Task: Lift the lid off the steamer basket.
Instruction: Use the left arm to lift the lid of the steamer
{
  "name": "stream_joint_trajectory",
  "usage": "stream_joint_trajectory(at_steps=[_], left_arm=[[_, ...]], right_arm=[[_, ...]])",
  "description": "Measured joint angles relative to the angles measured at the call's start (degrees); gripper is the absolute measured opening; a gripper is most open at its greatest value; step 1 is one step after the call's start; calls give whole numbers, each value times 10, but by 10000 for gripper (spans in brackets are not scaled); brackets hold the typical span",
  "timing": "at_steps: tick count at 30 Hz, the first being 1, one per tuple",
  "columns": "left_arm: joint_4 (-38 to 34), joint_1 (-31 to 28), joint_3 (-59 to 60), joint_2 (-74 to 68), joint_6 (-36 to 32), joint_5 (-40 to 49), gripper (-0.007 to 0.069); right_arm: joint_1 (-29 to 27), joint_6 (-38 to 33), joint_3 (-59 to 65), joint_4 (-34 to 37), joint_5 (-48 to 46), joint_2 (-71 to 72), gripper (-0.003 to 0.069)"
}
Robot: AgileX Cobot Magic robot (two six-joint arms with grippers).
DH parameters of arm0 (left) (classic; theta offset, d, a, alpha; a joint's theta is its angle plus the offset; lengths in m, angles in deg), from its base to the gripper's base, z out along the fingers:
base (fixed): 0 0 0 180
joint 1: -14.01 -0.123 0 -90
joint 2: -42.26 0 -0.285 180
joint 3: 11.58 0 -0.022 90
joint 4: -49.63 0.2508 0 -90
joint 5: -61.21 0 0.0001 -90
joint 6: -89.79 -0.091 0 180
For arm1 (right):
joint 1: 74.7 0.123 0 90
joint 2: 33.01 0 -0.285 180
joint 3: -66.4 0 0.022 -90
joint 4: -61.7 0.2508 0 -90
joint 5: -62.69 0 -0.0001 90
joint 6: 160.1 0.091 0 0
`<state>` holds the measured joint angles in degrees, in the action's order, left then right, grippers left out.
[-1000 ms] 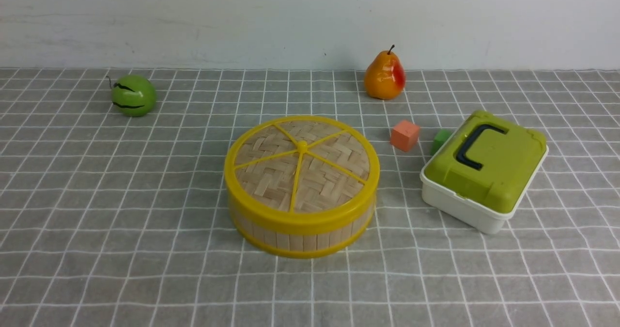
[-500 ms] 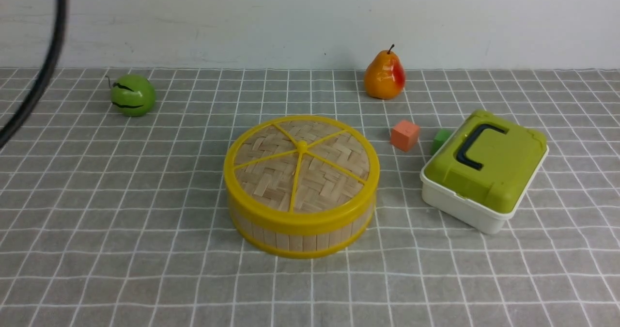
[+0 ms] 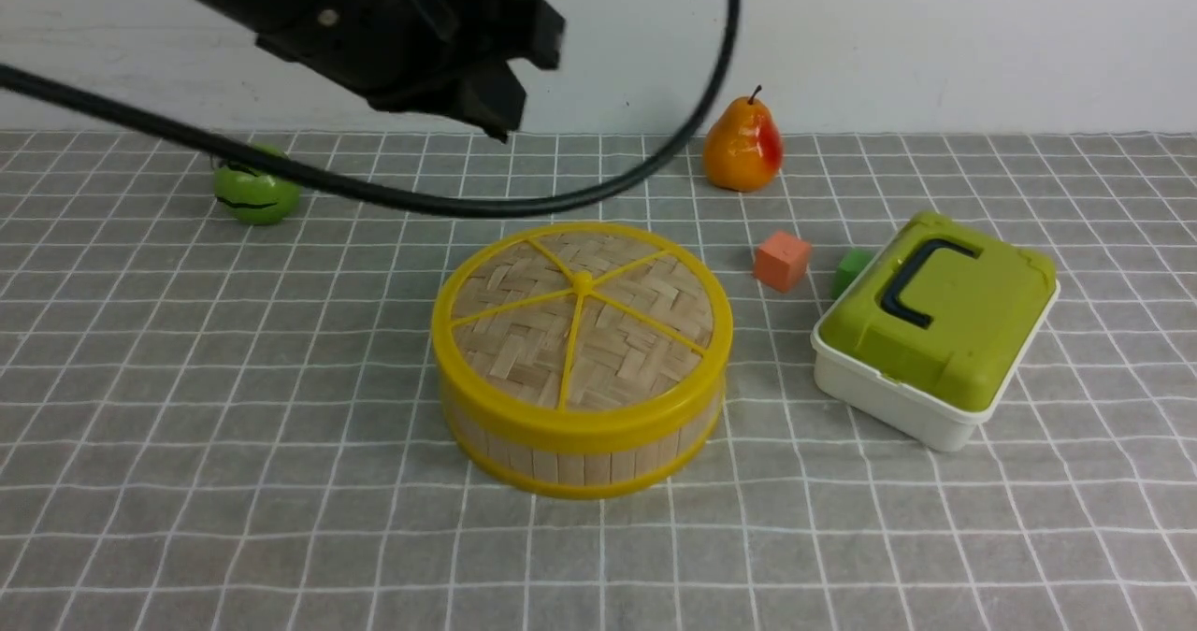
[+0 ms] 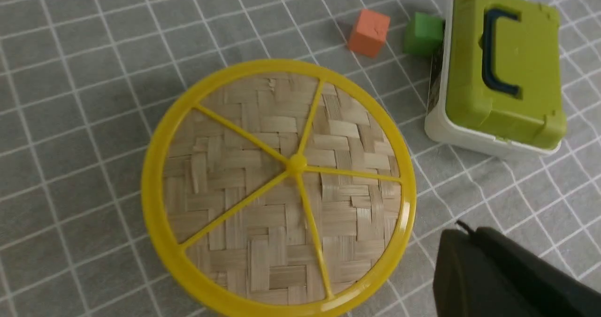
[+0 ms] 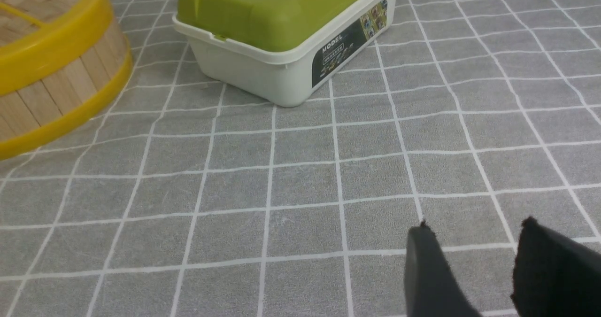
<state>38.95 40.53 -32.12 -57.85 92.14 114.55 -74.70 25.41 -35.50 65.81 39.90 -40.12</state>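
Note:
The lid (image 3: 580, 318), a woven bamboo disc with a yellow rim, spokes and centre knob, sits closed on the steamer basket (image 3: 580, 458) at the table's middle. In the left wrist view the lid (image 4: 263, 190) fills the middle. My left gripper (image 4: 462, 232) hangs high above the table, well clear of the lid, its two black fingers pressed together and empty. In the front view the left arm's black end (image 3: 519, 79) is high above and behind the basket. My right gripper (image 5: 475, 230) is open and empty, low over bare cloth to the right of the basket (image 5: 56, 77).
A white box with a green lid (image 3: 935, 327) stands right of the basket. An orange cube (image 3: 782, 261) and a green cube (image 3: 851, 271) lie behind it. A pear (image 3: 743, 145) and a green fruit (image 3: 257, 192) stand at the back. A black cable (image 3: 524, 206) loops above the basket.
My left arm has swung in from the left, high across the back of the front view, trailing its cable over the basket. Nothing on the table has moved.

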Motion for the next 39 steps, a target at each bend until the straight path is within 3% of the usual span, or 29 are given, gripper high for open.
stream_joint_trajectory(at_steps=[1, 8, 12, 18, 28, 36, 39], left_arm=[[4, 2, -5, -4, 1, 1, 26], [103, 49, -102, -136, 33, 45, 314], [145, 61, -174, -208, 53, 106, 395], [166, 62, -263, -288, 62, 156, 398], [227, 63, -274, -360, 94, 163, 379], [231, 63, -277, -364, 114, 139, 373], [232, 63, -278, -366, 121, 137, 337]], right_arm=[[0, 0, 0, 0, 0, 0, 241], [0, 0, 0, 0, 0, 0, 241], [0, 0, 0, 0, 0, 0, 241], [0, 0, 0, 0, 0, 0, 241], [0, 0, 0, 0, 0, 0, 241], [0, 0, 0, 0, 0, 0, 241], [0, 0, 0, 0, 0, 0, 241]])
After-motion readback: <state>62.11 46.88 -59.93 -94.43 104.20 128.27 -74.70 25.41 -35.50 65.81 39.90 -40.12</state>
